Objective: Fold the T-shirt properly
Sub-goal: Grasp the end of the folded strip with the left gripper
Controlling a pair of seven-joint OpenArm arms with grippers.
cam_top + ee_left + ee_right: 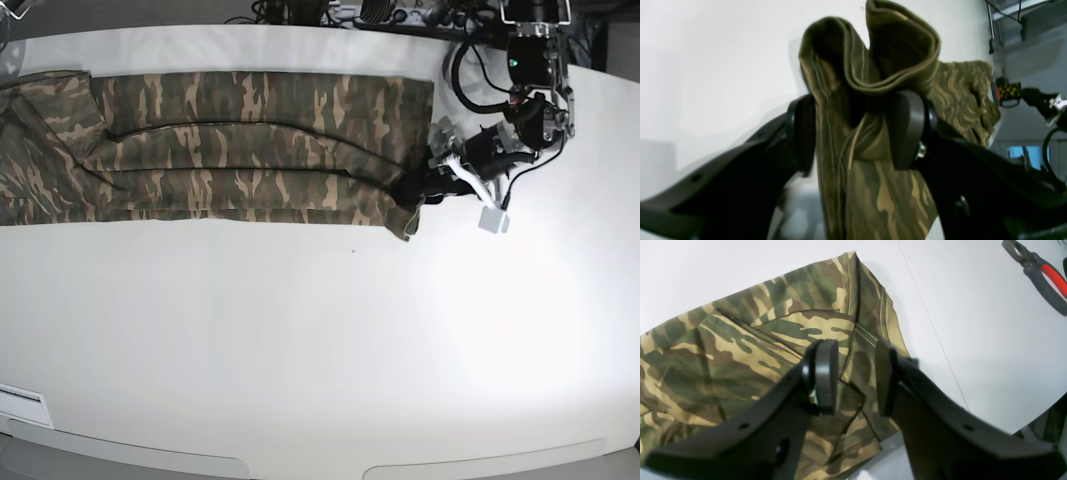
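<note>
My left gripper is still part open around a bunched hem of the shirt, wide jaws either side of the thick fold, at its right end in the base view. The shirt lies as a long folded band across the far side of the table; the whole near side is bare white. My right gripper hovers spread over a folded corner, with pliers well apart.

We lose the T-shirt past the base view's left edge, the right gripper unseen there, red-handled pliers cropped at the frame's edge
</note>
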